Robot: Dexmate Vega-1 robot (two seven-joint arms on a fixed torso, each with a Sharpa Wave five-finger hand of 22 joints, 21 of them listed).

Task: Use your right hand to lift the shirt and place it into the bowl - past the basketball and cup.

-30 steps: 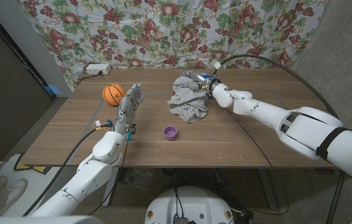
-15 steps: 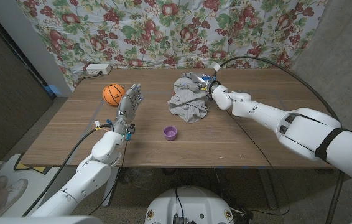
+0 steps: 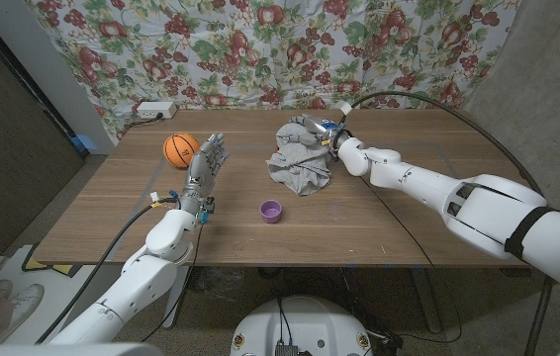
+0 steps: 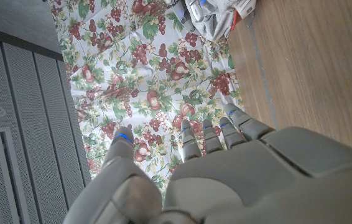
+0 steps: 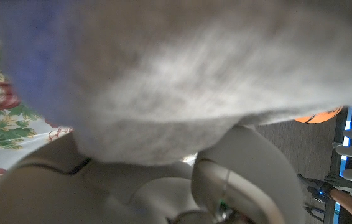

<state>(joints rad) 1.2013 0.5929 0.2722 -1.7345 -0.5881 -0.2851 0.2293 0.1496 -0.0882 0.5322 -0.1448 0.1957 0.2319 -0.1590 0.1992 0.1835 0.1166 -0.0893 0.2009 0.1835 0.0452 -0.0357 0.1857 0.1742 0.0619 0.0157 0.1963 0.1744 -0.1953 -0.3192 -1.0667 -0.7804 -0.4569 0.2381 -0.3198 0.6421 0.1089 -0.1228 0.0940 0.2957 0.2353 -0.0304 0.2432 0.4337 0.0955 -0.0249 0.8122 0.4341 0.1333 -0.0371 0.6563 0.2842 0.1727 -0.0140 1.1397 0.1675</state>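
A crumpled grey shirt lies heaped at the middle back of the table. My right hand is at the shirt's far right edge, its fingers buried in the bunched cloth and gripping it. In the right wrist view the shirt drapes blurred and close over my right hand. The orange basketball sits at the back left, and a small purple cup stands in front of the shirt. My left hand stands beside the ball with its fingers spread, holding nothing.
A white power strip lies at the table's back left corner. A floral curtain hangs right behind the table. Bare wood spreads along the front and the right side of the table.
My right wrist has edged slightly to the right; the shirt's heap looks about the same. The left hand, ball and cup have not moved.
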